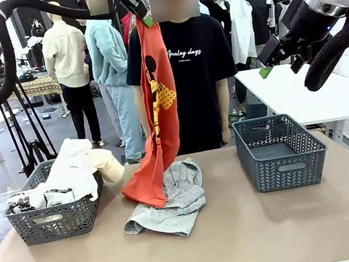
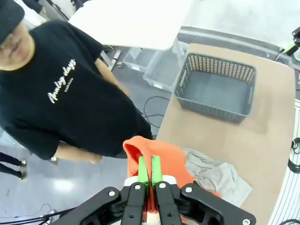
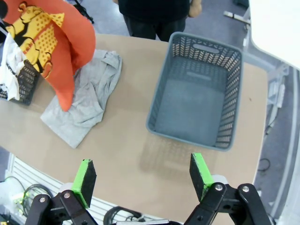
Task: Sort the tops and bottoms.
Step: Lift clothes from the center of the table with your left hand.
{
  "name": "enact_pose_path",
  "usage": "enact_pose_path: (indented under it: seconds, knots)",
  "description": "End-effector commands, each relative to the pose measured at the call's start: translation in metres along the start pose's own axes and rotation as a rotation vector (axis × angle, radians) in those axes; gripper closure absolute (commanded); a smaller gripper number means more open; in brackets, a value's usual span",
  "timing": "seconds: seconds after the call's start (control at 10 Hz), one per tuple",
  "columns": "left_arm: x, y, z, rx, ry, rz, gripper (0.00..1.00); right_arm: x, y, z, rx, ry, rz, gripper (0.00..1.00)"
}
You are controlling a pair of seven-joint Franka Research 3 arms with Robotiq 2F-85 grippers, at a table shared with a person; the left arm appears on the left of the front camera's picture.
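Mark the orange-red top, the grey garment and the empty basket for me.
orange-red top (image 1: pixel 163 116): front view, mid-length of the hanging cloth.
grey garment (image 1: pixel 177 210): front view, middle of the cloth.
empty basket (image 1: pixel 291 169): front view, front wall.

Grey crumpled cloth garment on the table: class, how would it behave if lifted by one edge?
The grey crumpled cloth garment probably flops: it lies in soft folds. It would likely hang long, like the orange-red cloth top in the shut left gripper. That top's hem seems to rest on it and may drag.

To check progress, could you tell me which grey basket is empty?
The basket on the robot's right is empty; the left basket holds cream and white tops.
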State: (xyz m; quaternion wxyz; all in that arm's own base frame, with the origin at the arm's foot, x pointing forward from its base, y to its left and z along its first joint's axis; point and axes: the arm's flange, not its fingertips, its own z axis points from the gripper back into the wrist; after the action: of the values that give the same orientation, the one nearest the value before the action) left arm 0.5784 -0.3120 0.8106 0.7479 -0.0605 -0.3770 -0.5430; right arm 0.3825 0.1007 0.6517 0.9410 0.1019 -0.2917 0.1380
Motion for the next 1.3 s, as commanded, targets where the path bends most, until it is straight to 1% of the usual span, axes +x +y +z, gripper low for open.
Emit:
enact_pose_path:
  seconds: [0.0,0.2,0.3,1.2]
  knots:
    - [0.011,0.032,0.018,0.054,0.006,-0.014,1.0,-0.003,0.0,-0.001,-0.004,0.007,-0.013,0.0]
    - [0.011,0.032,0.019,0.035,0.015,-0.042,1.0,-0.003,0.0,-0.001,-0.004,0.007,-0.013,0.0]
    - [-0.007,0.013,0.015,0.034,-0.003,0.009,1.0,-0.003,0.0,-0.001,-0.004,0.007,-0.013,0.0]
    - [-0.007,0.013,0.015,0.034,-0.003,0.009,1.0,-0.003,0.0,-0.001,-0.004,0.007,-0.013,0.0]
